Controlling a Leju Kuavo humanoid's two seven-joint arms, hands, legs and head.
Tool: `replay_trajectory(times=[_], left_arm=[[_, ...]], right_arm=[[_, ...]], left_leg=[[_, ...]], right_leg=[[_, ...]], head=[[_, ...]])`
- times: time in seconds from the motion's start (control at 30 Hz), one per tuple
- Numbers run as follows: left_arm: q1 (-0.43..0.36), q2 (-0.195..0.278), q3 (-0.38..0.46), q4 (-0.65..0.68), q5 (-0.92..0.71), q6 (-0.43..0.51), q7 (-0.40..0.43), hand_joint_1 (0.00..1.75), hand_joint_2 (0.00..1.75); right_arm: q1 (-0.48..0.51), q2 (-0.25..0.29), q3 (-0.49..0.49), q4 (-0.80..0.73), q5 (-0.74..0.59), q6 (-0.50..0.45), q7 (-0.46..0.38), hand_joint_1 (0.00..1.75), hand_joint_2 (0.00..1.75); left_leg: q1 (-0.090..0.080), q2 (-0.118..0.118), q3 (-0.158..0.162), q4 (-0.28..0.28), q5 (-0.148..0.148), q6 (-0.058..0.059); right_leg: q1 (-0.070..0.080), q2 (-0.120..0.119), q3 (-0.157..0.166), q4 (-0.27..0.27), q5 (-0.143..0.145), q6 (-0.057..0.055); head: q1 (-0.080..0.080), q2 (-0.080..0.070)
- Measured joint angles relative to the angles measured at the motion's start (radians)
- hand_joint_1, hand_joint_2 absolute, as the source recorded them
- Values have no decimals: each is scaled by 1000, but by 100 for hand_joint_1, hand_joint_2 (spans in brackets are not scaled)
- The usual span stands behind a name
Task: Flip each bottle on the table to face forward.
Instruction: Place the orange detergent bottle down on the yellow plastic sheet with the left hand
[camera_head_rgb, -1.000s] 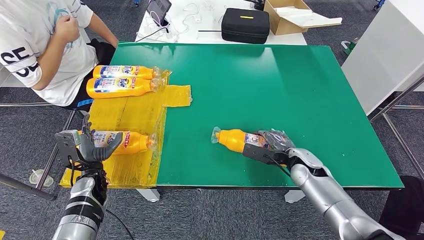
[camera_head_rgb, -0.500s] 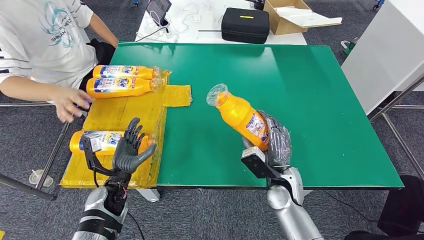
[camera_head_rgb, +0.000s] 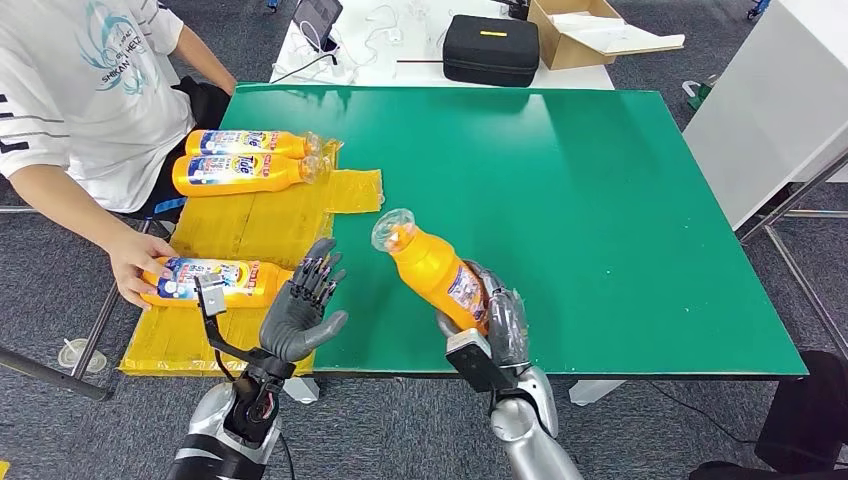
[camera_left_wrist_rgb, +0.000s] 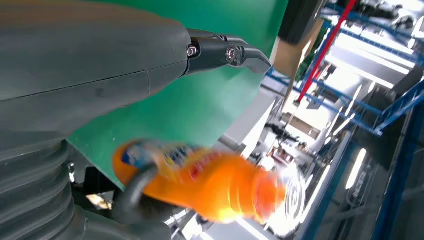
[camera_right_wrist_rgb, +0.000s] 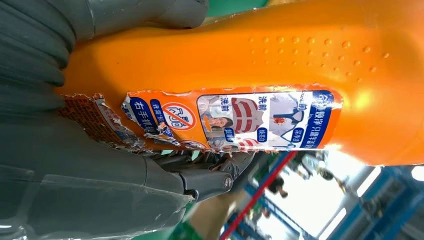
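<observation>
Above the near edge of the green bench (camera_head_rgb: 600, 200), we see the right robot hand (camera_head_rgb: 495, 325) gripping an orange bottle (camera_head_rgb: 432, 268) by its base, lifted clear and tilted with its clear cap up and to the left. Beside it, the left robot hand (camera_head_rgb: 300, 310) is raised with fingers spread, holding nothing. On the yellow sheet (camera_head_rgb: 260, 225) at the bench's left side lie three more orange bottles: two far ones (camera_head_rgb: 245, 160) side by side and a near one (camera_head_rgb: 215, 282), which a person's hand (camera_head_rgb: 135, 262) touches at its base end.
</observation>
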Motion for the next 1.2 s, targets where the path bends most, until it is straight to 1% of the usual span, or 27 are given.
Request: replay_trajectory(times=[0.2,0.7,0.8,0.97,1.2], left_arm=[[0,8,-28,0,2,0,-2,0,175],[-1,17,-45,1,0,4,-2,0,175],[-8,17,-59,17,-13,20,5,0,175],[-30,11,-93,90,-33,46,8,0,175],[-50,5,-110,155,-48,81,-3,0,175]], right_arm=[[-10,23,13,56,-3,-1,-2,175,175],[-19,31,20,98,-3,2,-7,175,175],[-30,46,44,114,10,-3,-15,175,175],[-65,91,110,172,17,-17,-18,175,175],[-86,124,176,237,-9,-13,-17,175,175]], left_leg=[[0,0,0,0,0,0],[0,0,0,0,0,0],[0,0,0,0,0,0],[0,0,0,0,0,0],[0,0,-1,0,0,0]], right_leg=[[0,0,0,0,0,0],[0,0,0,0,0,0],[0,0,0,0,0,0],[0,0,-1,0,0,0],[0,0,-1,0,0,0]], head=[[0,0],[0,0],[0,0],[0,0],[0,0]])
